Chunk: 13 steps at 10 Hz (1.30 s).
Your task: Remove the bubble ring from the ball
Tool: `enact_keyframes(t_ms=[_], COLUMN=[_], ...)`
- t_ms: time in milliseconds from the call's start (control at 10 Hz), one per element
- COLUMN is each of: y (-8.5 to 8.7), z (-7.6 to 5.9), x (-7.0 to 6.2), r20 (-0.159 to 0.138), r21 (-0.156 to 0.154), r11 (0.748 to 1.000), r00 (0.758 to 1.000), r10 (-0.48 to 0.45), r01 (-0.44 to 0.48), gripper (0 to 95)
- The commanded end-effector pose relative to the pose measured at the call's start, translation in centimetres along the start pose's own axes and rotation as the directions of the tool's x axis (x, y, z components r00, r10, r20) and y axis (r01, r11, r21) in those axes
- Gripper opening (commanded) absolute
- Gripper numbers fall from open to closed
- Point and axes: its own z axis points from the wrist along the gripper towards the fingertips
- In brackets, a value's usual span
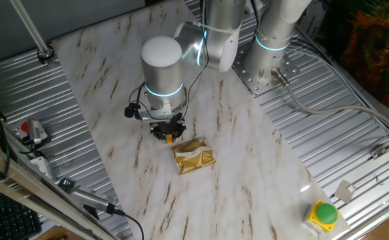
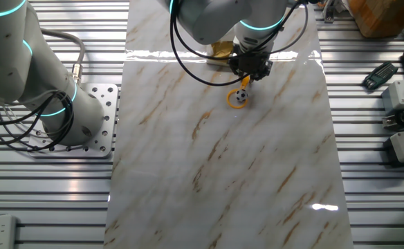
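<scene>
The orange-yellow bubble ring [image 2: 234, 101] lies around the small black-and-white ball [image 2: 241, 96] on the marble board. Its short handle points up into my gripper [image 2: 248, 76], which stands straight over it, fingers closed on the handle. In the one fixed view my gripper [image 1: 168, 135] hangs low over the board and only an orange bit of the bubble ring [image 1: 170, 139] shows between the fingertips. The ball is hidden there by the gripper.
A crumpled gold foil packet [image 1: 193, 156] lies right beside the gripper, also in the other fixed view [image 2: 222, 49]. A green button on a yellow base [image 1: 326, 213] sits at the board's corner. A second arm's base [image 2: 84, 117] stands beside the board.
</scene>
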Motion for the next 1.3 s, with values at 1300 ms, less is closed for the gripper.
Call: enact_keyframes(t_ms=[1300], y=[0.03], z=[0.06], x=[-0.09], r20=[0.009], r21=[0.001], r11=[1.000], r00=[1.000], r10=[0.025], r01=[-0.025], gripper=[0.0])
